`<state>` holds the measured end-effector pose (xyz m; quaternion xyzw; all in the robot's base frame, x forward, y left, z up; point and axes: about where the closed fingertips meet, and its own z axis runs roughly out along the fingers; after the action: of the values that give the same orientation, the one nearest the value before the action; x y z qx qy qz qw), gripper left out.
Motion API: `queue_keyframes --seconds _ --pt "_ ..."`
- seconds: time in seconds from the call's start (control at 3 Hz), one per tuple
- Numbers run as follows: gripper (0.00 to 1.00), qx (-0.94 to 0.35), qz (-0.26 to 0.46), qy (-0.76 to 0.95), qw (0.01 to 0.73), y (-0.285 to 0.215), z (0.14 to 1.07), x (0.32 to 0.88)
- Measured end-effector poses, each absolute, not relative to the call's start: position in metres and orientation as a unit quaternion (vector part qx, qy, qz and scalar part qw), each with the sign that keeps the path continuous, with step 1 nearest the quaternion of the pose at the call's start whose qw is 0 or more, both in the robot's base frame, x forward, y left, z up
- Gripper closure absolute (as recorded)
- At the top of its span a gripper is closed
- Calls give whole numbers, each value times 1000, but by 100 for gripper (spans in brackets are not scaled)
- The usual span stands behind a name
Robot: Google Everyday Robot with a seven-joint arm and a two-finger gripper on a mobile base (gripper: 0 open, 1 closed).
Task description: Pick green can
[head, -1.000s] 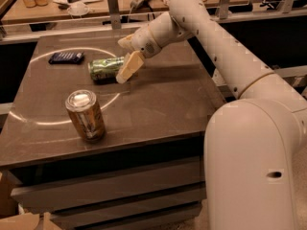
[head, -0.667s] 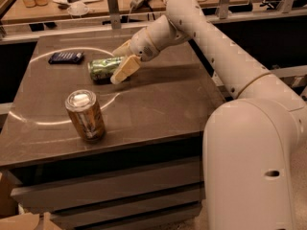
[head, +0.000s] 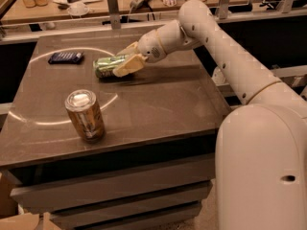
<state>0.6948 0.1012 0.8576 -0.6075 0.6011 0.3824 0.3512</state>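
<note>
The green can point(head: 104, 65) lies on its side on the far middle of the dark table point(head: 163, 104), shiny green with pale markings. My gripper point(head: 121, 60) reaches in from the right at the end of the white arm point(head: 211, 37). Its pale fingers point(head: 126, 68) are closing on the can's right end, one above and one in front. The can still rests on the table top.
A brown-gold can point(head: 85, 115) with a silver top stands upright near the table's front left. A dark blue flat packet point(head: 65, 57) lies at the far left. A metal rail post point(head: 112, 6) and a cluttered counter point(head: 57, 8) stand behind the table.
My gripper has gone from wide open to closing on the green can's right end. The green can has shifted slightly right; the brown-gold can and the packet have not moved.
</note>
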Motion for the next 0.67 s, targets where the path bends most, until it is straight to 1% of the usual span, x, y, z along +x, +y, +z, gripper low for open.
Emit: queue_keyframes --seconds 0.33,0.67 --pt "95 -581 412 567 414 85 892 702" --pt "100 -570 424 523 471 73 935 707"
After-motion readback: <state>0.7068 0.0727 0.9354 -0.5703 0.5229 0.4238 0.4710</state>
